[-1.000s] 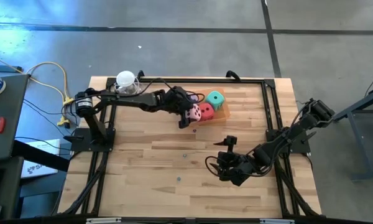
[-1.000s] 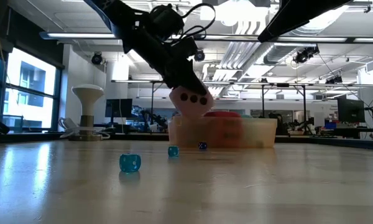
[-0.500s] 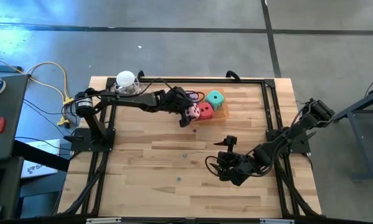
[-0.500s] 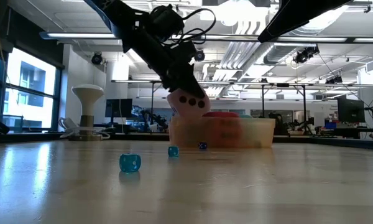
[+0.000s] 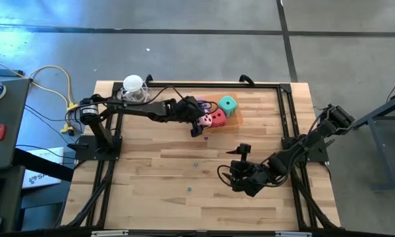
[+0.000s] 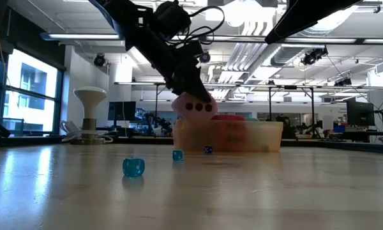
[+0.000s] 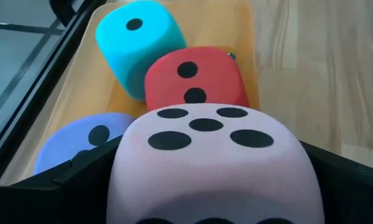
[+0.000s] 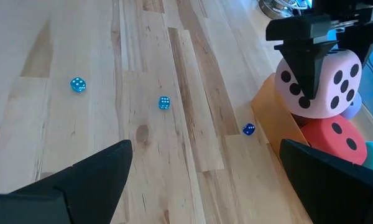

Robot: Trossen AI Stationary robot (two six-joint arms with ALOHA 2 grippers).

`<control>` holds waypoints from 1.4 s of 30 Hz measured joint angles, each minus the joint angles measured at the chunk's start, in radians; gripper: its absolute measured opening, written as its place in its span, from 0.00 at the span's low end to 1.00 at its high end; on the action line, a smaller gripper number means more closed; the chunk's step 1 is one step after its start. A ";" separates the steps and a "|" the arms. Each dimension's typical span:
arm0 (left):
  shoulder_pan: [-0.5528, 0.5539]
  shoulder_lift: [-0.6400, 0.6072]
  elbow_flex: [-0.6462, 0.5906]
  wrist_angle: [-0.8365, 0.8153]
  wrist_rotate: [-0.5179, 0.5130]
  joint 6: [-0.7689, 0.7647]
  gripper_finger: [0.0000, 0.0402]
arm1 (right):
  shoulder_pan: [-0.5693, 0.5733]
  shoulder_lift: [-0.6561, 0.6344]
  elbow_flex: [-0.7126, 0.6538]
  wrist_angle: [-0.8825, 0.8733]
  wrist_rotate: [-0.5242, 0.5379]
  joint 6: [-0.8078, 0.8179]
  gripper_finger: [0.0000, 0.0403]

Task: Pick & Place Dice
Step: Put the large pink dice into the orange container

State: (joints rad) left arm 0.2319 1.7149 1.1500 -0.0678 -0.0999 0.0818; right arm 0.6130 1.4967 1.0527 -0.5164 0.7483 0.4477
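Since a second ago my left gripper (image 5: 199, 122) has stayed with the pink die (image 5: 203, 119) over the orange tray (image 8: 270, 106); jaws clamp it just above the red die (image 5: 218, 118). My right gripper (image 5: 240, 172), jaws open, waits well away from the tray.

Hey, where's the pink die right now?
In the high view, the pink die sits between the left gripper's fingers at the orange tray's left end, beside the red die.
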 joint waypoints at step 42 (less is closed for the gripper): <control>-0.002 -0.014 -0.013 0.079 0.061 0.009 0.99 | 0.000 0.000 0.001 -0.003 -0.025 0.000 0.99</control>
State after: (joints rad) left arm 0.2301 1.7008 1.1366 0.0115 -0.0388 0.0907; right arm 0.6132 1.4967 1.0534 -0.5190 0.7230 0.4478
